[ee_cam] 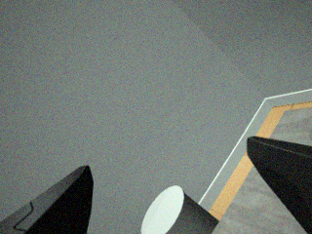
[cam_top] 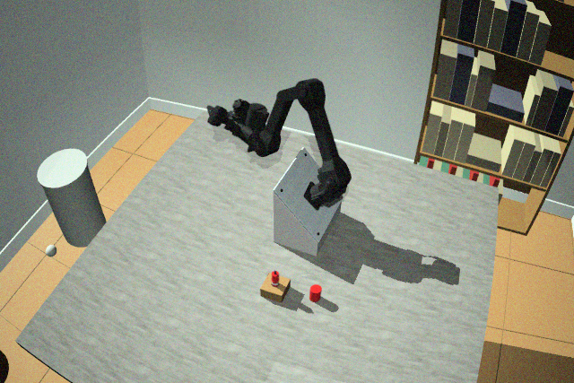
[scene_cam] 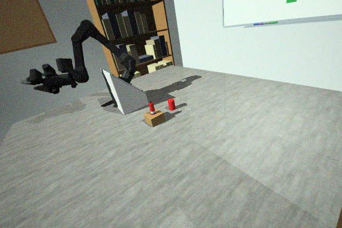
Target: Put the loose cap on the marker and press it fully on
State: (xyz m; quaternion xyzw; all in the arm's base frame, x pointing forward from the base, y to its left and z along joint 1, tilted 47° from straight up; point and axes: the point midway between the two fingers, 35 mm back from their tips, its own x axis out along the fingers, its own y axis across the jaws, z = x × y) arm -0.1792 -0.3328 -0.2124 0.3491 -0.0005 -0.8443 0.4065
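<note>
The pincer (cam_top: 213, 115) stands wide open and empty at the table's far edge, pointing away towards the wall. The cap (cam_top: 315, 292) stands upright well behind it, across the table (cam_top: 185, 239), just beside the holder block (cam_top: 275, 288) that carries the marker (cam_top: 274, 278). The cap looks small, light, rigid and smooth, so it probably tips easily; squeezing its round sides at mid-height seems best.
</note>
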